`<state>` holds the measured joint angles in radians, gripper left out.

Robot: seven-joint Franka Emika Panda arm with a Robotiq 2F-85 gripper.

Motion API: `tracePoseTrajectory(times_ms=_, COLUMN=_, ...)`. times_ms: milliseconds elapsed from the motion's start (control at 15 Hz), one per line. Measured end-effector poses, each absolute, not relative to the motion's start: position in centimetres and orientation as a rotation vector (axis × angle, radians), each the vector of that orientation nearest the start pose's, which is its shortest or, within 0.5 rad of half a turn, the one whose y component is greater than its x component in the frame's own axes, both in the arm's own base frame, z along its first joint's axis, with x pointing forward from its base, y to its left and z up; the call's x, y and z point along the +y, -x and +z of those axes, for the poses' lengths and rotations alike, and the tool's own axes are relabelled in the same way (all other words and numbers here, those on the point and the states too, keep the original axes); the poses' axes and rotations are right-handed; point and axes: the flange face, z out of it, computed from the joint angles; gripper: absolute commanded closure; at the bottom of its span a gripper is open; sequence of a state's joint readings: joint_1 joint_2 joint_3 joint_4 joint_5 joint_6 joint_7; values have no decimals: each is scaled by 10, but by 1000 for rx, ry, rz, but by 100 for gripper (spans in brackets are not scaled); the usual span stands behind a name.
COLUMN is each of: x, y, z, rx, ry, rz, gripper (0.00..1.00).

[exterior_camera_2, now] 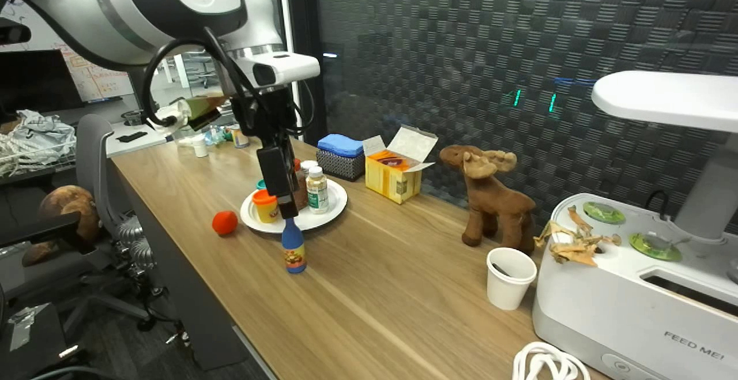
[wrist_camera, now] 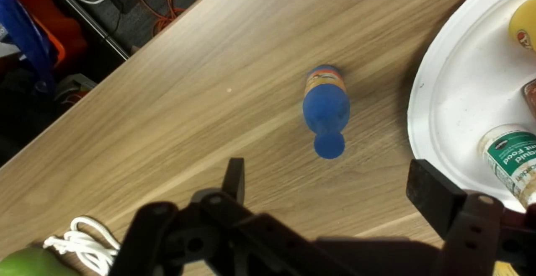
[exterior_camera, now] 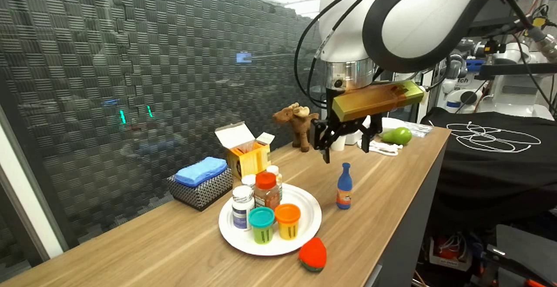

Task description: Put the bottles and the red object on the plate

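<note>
Your claw (wrist_camera: 327, 179) hung empty, jaws wide apart, above the upright blue bottle (wrist_camera: 326, 106); you likely needed to centre over it, then lower straight.

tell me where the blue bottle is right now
In an exterior view, the blue bottle stands upright on the wooden counter, just right of the white plate, below the open gripper.

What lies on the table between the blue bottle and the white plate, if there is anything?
Nothing: in the wrist view, only a bare strip of wooden tabletop separates the blue bottle from the white plate.
</note>
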<state>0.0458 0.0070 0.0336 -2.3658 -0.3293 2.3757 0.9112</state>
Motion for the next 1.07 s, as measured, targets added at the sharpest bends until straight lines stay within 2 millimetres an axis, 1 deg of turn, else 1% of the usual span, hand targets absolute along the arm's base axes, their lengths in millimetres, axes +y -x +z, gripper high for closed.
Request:
tracePoseTrajectory(times_ms=667, x=34, y=-498, z=305, rx=1060, ry=3128, rz=-89, gripper=0)
tracePoseTrajectory(times_ms=733, x=34, y=-498, z=304, rx=1069, ry=3120, rz=-83, gripper=24)
tracePoseTrajectory(times_ms=800, x=33, y=-499, z=303, rx=1082, ry=3110, rz=-78, gripper=27)
tracePoseTrajectory(times_ms=867, x=31, y=-499, z=303, rx=1093, ry=3099, rz=-78, gripper=34)
tracePoseTrajectory(times_ms=933, x=29, y=-500, z=304, rx=1102, ry=3091, rz=-83, gripper=44)
tracePoseTrajectory(times_ms=1067, x=26, y=-502, z=305, rx=1113, ry=3077, rz=-102, gripper=58)
